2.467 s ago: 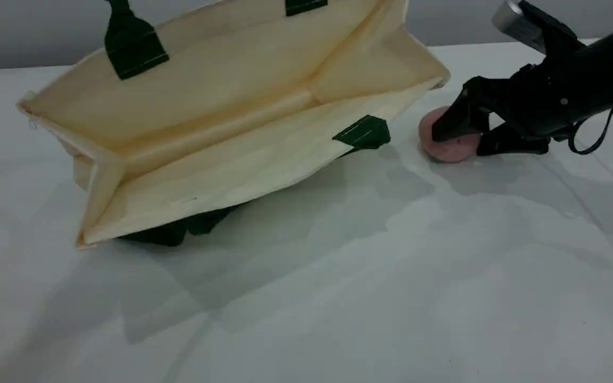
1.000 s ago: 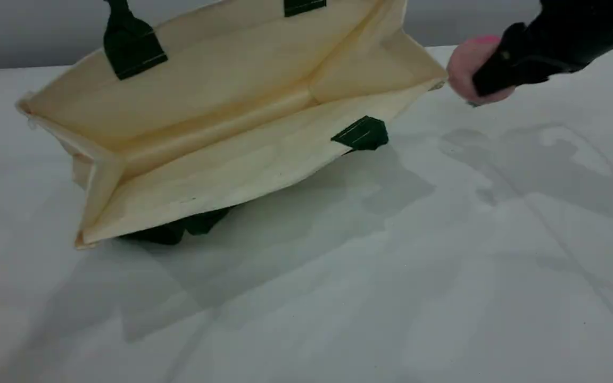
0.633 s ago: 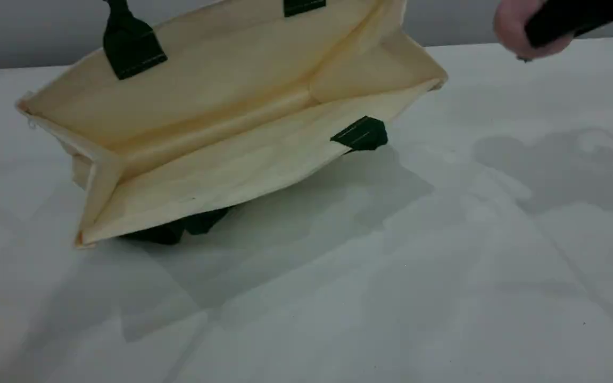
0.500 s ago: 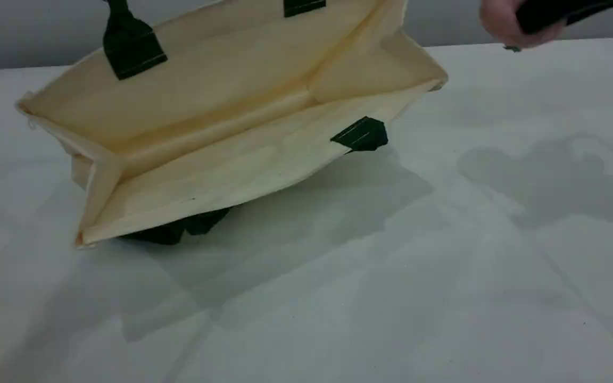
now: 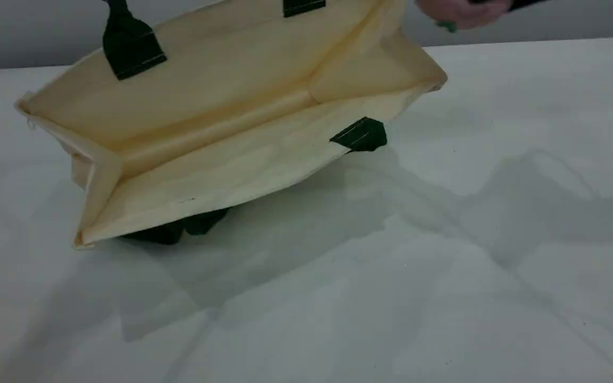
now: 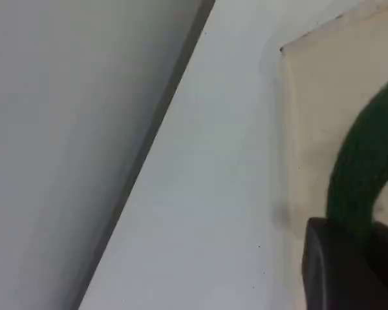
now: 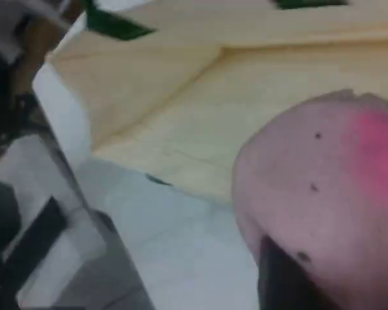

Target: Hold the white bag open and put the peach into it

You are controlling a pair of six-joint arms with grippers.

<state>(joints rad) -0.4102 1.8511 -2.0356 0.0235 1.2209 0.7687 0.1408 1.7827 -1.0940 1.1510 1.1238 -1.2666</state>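
The white bag (image 5: 221,133) lies on the table with its mouth gaping toward the scene camera, its upper side raised. Its green rope handle (image 6: 362,174) runs into my left gripper (image 6: 349,271), which is shut on it; that gripper is out of the scene view. The peach (image 5: 463,13) hangs at the scene view's top edge, just right of the bag's upper right corner and clear of the table. In the right wrist view the peach (image 7: 330,200) fills the lower right, with my right gripper (image 7: 291,284) shut on it and the bag (image 7: 213,97) beneath.
The white table (image 5: 445,266) stretches in front of and to the right of the bag. A grey wall (image 5: 551,26) runs behind it. In the right wrist view dark equipment (image 7: 13,213) stands beyond the table's edge at the left.
My right gripper has lifted the peach off the table and carried it up and leftward to the bag's upper right corner. The bag and its raised side have stayed put.
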